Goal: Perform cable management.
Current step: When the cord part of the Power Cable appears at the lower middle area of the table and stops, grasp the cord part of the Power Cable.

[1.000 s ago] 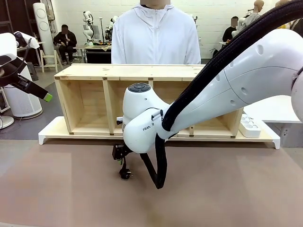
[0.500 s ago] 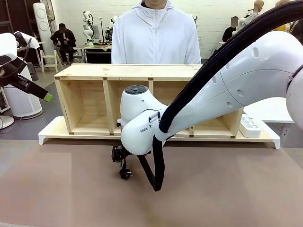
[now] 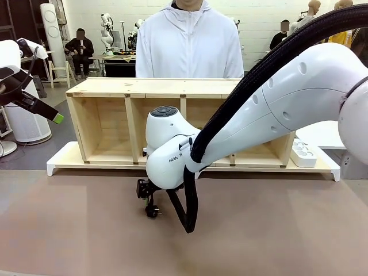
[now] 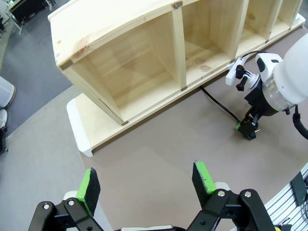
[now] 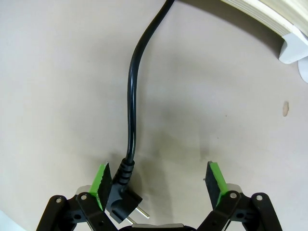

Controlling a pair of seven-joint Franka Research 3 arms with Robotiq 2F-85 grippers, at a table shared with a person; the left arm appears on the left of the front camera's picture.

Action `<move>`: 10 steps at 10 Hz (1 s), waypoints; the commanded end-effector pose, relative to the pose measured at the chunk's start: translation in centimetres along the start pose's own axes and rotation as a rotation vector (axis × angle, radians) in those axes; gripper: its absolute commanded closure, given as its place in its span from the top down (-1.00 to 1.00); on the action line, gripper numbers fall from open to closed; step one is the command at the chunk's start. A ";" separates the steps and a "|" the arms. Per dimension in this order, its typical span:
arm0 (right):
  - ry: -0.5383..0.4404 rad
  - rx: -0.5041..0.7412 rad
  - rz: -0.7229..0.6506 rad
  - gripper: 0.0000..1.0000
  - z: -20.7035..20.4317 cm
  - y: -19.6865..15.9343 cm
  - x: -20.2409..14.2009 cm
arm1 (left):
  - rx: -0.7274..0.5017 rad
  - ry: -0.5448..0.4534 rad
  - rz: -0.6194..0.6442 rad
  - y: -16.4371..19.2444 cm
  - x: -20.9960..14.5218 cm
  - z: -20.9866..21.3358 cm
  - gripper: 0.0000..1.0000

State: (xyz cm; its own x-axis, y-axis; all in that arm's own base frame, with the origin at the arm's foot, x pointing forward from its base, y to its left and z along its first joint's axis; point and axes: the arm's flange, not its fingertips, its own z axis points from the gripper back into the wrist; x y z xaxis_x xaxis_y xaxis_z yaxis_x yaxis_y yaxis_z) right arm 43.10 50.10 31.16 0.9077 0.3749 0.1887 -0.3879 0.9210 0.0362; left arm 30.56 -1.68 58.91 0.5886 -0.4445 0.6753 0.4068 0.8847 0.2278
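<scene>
The right gripper (image 5: 159,179) is lowered to the table (image 3: 276,230) near its middle with jaws fully spread and nothing grasped. The cable (image 5: 131,96) runs from the wooden shelf unit (image 3: 172,86) along the table's far edge across the bare surface. It ends at its plug (image 5: 122,199), which lies flat between the fingers, close beside one green pad (image 5: 102,185). The left gripper (image 4: 146,180) hangs above the table's left edge, jaws released and empty.
</scene>
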 end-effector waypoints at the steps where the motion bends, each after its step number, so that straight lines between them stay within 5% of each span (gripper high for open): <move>1: -0.007 -0.031 -0.017 1.00 0.1 0.3 0.4 | -0.003 0.001 0.006 0.1 0.0 0.0 1.00; 10: 0.013 -0.002 0.000 1.00 -0.6 0.2 0.2 | -0.003 0.001 0.006 0.1 0.0 0.0 1.00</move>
State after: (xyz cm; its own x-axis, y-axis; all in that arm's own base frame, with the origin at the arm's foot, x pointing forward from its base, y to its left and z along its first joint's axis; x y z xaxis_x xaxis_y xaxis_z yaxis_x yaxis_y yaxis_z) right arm 43.33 50.51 30.68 0.9097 0.3756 0.1772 -0.3874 0.9212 0.0356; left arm 30.56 -1.68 58.91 0.5885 -0.4445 0.6753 0.4068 0.8847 0.2278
